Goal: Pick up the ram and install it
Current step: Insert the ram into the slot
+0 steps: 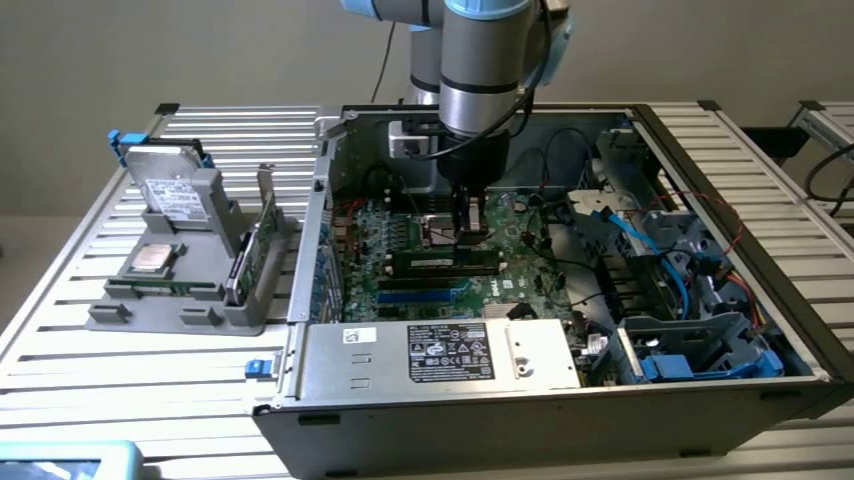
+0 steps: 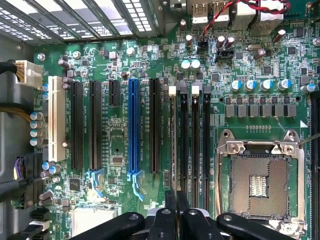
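Note:
The ram [image 1: 446, 263], a dark green stick with a pale label, stands on edge in a slot of the motherboard [image 1: 521, 215] inside the open PC case. My gripper [image 1: 470, 238] hangs straight down over the ram, a little right of its middle in the exterior view, fingers shut, tips at its top edge. Whether they touch it I cannot tell. In the wrist view the shut gripper [image 2: 176, 196] lines up with a thin edge-on strip, the ram [image 2: 173, 145], in the outermost of the black memory slots [image 2: 195, 145].
An empty CPU socket [image 2: 260, 175] lies beside the memory slots; blue [image 2: 133, 130] and white [image 2: 52, 117] expansion slots lie on the other side. Power supply [image 1: 441, 350], drive cage [image 1: 694, 350] and cables crowd the case. A grey fixture [image 1: 174, 300] holds a hard drive [image 1: 174, 190] and green card [image 1: 254, 250].

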